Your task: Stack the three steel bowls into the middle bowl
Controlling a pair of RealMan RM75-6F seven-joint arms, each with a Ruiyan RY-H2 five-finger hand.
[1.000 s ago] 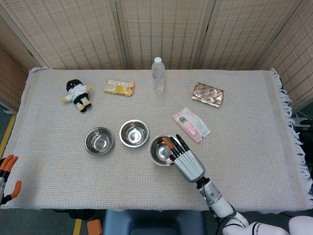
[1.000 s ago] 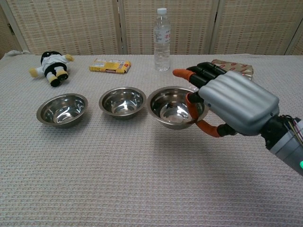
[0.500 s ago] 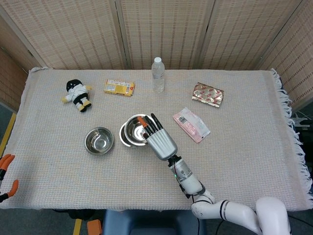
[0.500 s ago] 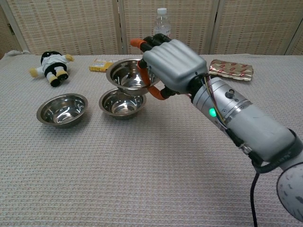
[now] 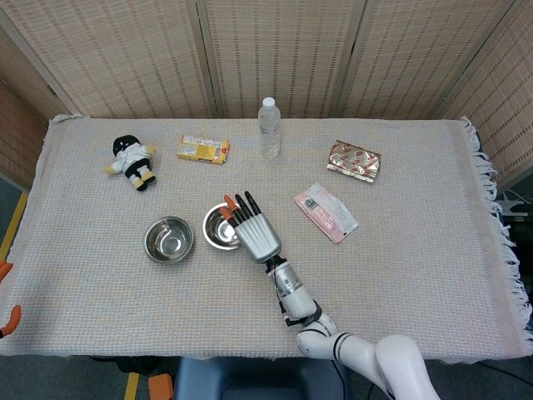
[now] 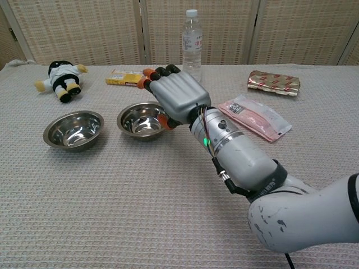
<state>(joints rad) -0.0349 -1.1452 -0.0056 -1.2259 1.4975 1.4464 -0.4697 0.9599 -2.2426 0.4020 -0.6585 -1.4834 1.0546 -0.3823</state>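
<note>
The bench (image 5: 400, 275), covered with a woven cloth, carried everything. The right arm (image 6: 247, 162) reached from the near edge toward the middle of the bench, and its right robot hand (image 5: 252, 230) lay over the right rim of the middle steel bowl (image 5: 220, 228), which appeared to hold a second bowl nested inside it; whether the fingers still gripped the rim could not be told. The left steel bowl (image 5: 168, 239) stood just beside it toward the left edge, apart from the robot hand. Of the left robot hand (image 5: 7, 296) only orange fingertips showed off the near left corner, too little to tell its state. A water bottle (image 5: 268, 127) stood upright near the far edge. A pink packet (image 5: 326, 212) lay right of the middle, a patterned red pack (image 5: 354, 160) nearer the far right corner, a plush doll (image 5: 133, 160) toward the far left corner, and a yellow box (image 5: 202, 149) between doll and bottle.
</note>
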